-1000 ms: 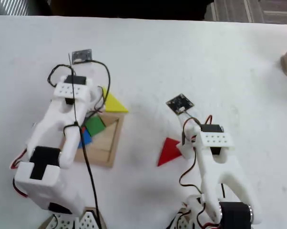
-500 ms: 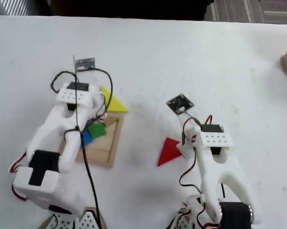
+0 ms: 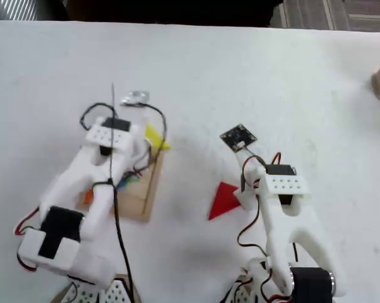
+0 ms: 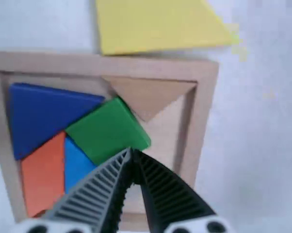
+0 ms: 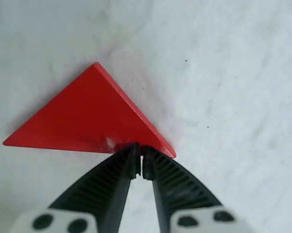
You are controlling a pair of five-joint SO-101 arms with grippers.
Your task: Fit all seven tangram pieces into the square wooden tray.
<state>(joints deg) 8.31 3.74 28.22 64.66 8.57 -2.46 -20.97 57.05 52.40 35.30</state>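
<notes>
Since one second ago the left arm has swung sideways over the wooden tray. It now covers the green and blue pieces that the high view showed before. The right arm and the red triangle have not moved.

I see the white worktop with both arms standing at its near edge. The tray lies toward the near left corner, under the left arm. The yellow triangle is one of the two biggest pieces. It lies on the worktop just beside the far rim of the tray, outside it. The red triangle lies flat on the worktop between the two arms, well apart from the tray.

Inside the tray, the dark blue triangle sits against one corner. The green square is beside it, turned at an angle. The orange piece and the light blue piece lie side by side next to them.

The left gripper hangs over the edge of the green square, its fingers pressed together with nothing between them. The right gripper is at one edge of the red triangle, near a corner, also closed with a very thin slit between the tips.
</notes>
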